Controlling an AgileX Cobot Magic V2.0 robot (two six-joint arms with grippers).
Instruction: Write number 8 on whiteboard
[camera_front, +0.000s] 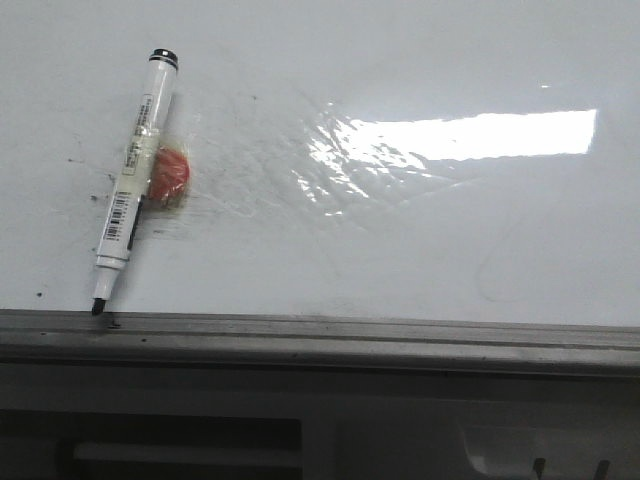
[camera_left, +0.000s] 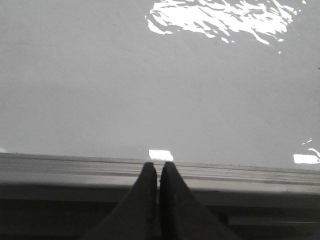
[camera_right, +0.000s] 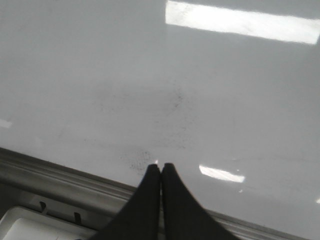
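Whiteboard (camera_front: 420, 250) bare, marker (camera_front: 135, 180) lying uncapped — both tools (camera_left: 159, 167) (camera_right: 160, 167) closed, empty.

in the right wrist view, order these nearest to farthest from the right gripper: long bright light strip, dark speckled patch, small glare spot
1. dark speckled patch: on the whiteboard, right beside the tips of the right gripper.
2. small glare spot: a little further out, on the other side of the tips.
3. long bright light strip: far across the board.
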